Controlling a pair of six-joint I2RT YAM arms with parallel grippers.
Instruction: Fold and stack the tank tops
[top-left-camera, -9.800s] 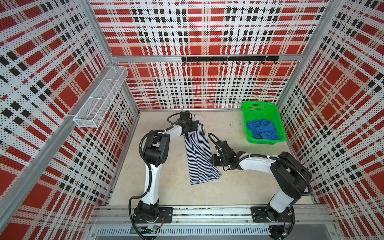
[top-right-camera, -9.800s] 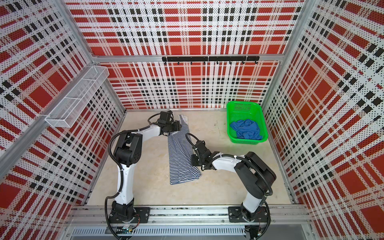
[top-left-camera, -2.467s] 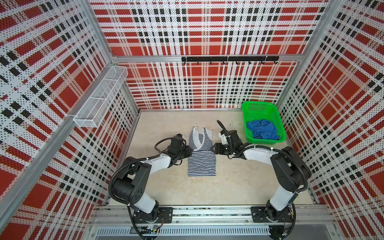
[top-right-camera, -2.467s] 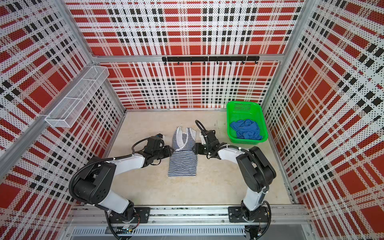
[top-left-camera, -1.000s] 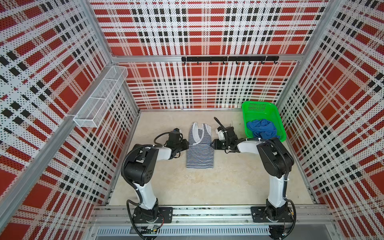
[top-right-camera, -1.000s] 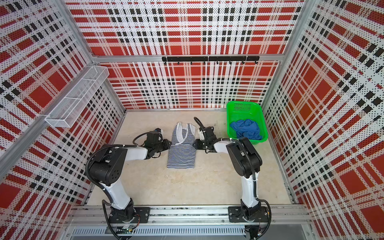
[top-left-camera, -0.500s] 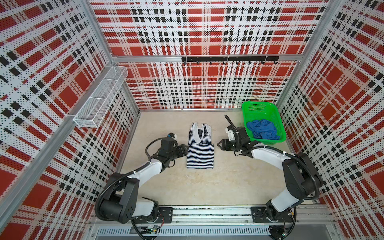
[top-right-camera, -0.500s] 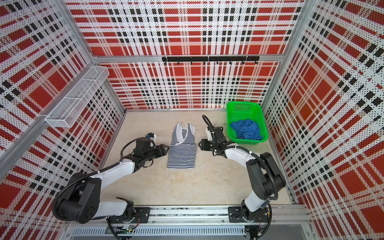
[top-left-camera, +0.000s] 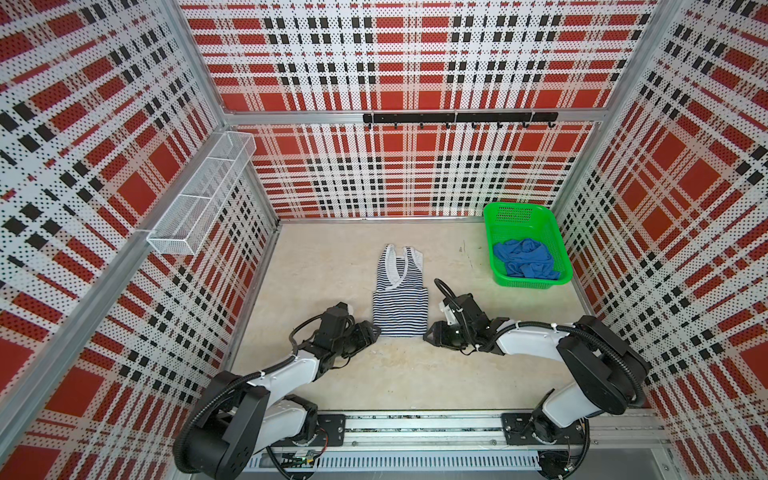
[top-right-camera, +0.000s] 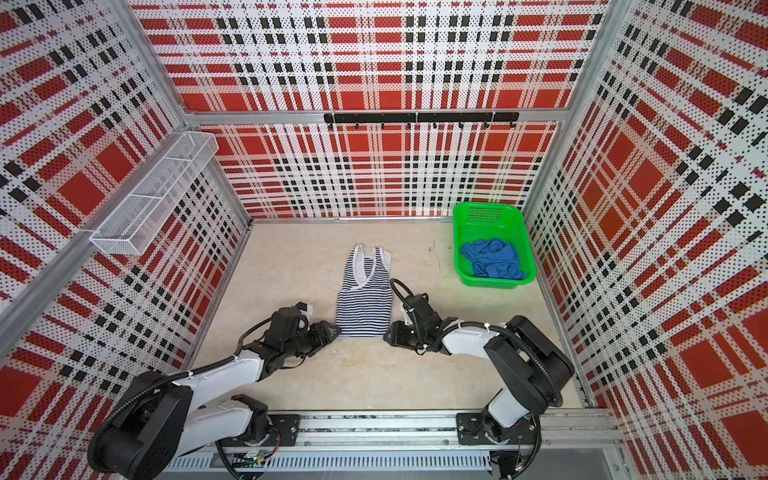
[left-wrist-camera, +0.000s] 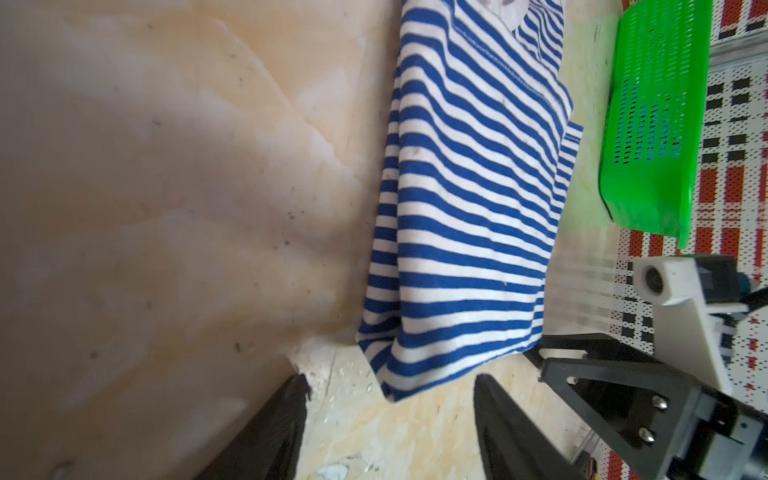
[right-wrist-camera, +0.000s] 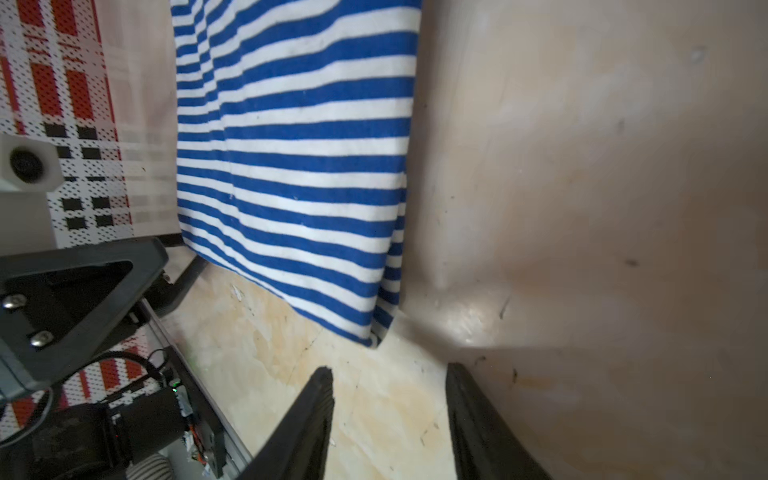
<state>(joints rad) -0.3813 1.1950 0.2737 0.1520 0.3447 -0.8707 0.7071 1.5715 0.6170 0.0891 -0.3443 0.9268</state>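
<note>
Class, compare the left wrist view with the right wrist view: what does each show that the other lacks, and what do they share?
Only the left wrist view shows the green basket. Only the right wrist view shows the front rail with wiring. Both show the striped tank top lying folded on the table, and each shows its own gripper open by a hem corner: left gripper, right gripper.

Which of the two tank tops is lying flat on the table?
The navy-and-white striped tank top, spread flat on the table. The plain blue tank top sits crumpled inside the green basket.
</note>
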